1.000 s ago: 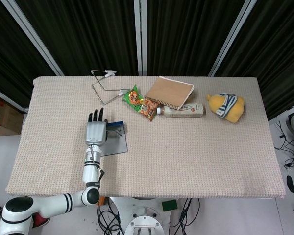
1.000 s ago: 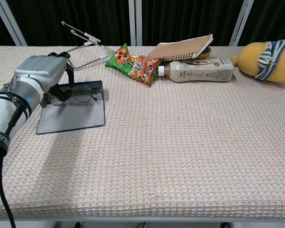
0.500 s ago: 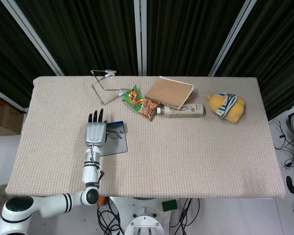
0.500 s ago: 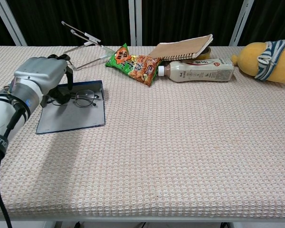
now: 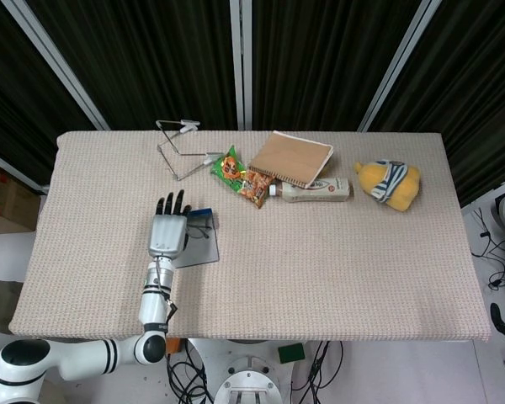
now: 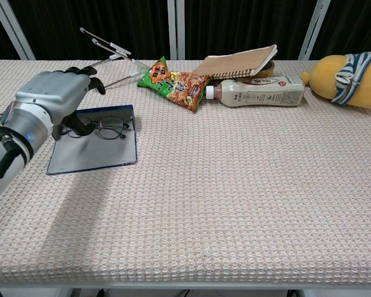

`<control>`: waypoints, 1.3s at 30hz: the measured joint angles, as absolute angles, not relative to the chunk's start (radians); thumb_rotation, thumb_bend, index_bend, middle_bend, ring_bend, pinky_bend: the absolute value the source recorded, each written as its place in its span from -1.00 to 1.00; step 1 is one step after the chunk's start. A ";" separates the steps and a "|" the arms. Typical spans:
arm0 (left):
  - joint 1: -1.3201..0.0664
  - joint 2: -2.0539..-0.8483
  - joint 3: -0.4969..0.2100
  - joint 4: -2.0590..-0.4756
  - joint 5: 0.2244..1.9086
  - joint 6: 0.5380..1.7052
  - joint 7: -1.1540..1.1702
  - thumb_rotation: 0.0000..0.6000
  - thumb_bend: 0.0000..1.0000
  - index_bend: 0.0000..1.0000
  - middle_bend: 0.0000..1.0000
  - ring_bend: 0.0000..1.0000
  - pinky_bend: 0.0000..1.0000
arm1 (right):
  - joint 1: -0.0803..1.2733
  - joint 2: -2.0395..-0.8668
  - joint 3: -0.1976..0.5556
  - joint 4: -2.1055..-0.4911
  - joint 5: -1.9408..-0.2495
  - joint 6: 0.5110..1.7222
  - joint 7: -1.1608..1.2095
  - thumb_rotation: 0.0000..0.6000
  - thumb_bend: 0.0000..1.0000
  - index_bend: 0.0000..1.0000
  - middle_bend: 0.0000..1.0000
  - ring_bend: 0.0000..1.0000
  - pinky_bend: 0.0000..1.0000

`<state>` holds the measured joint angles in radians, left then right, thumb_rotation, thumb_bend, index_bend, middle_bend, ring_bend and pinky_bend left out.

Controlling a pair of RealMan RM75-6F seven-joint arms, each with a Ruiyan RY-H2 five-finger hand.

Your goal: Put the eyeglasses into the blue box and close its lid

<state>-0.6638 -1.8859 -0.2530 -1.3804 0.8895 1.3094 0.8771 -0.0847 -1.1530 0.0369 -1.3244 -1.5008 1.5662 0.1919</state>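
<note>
The blue box point(image 5: 204, 249) lies flat and open on the left part of the table, seen also in the chest view as a shallow blue box point(image 6: 93, 154). The thin-rimmed eyeglasses point(image 6: 108, 128) rest inside it near its far edge; in the head view the eyeglasses point(image 5: 201, 229) peek out just right of my hand. My left hand point(image 5: 168, 232) hovers over the box's left side with fingers spread; in the chest view the left hand point(image 6: 49, 100) is raised, its thumb hanging close to the left lens. No lid is distinguishable. My right hand is out of sight.
Along the far side stand a wire stand point(image 5: 180, 148), an orange-green snack packet point(image 5: 242, 177), a brown notebook point(image 5: 292, 158) leaning on a pale bottle point(image 5: 313, 190), and a yellow plush toy point(image 5: 389, 183).
My left hand has lifted and its fingers have spread. The eyeglasses have slid slightly to the right and now lie loose in the box.
</note>
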 measured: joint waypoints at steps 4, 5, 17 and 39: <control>-0.658 -1.858 -0.231 -1.415 0.862 1.269 0.897 0.99 -0.24 -0.16 -1.00 -1.00 -0.78 | -0.086 -1.155 0.037 -1.322 -1.500 1.568 0.192 1.00 -0.08 -1.00 -1.00 -1.00 -1.00; -0.657 -1.851 -0.224 -1.423 0.857 1.260 0.900 0.97 -0.24 -0.14 -1.00 -1.00 -0.78 | -0.086 -1.154 0.038 -1.322 -1.500 1.569 0.192 1.00 -0.08 -1.00 -1.00 -1.00 -1.00; -0.669 -1.867 -0.216 -1.360 0.817 1.245 0.934 0.93 -0.24 -0.39 -1.00 -1.00 -0.79 | -0.087 -1.154 0.040 -1.321 -1.495 1.567 0.191 1.00 -0.08 -1.00 -1.00 -1.00 -1.00; -0.611 -1.744 -0.146 -1.641 0.812 1.334 0.977 0.56 -0.59 -0.33 -1.00 -1.00 -0.78 | -0.083 -1.156 0.039 -1.334 -1.505 1.572 0.175 1.00 -0.08 -1.00 -1.00 -1.00 -1.00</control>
<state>-0.6107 -1.7436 -0.1459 -1.6414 0.8122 1.3343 0.9771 -0.0825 -1.1563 0.0392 -1.3337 -1.5050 1.5724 0.1745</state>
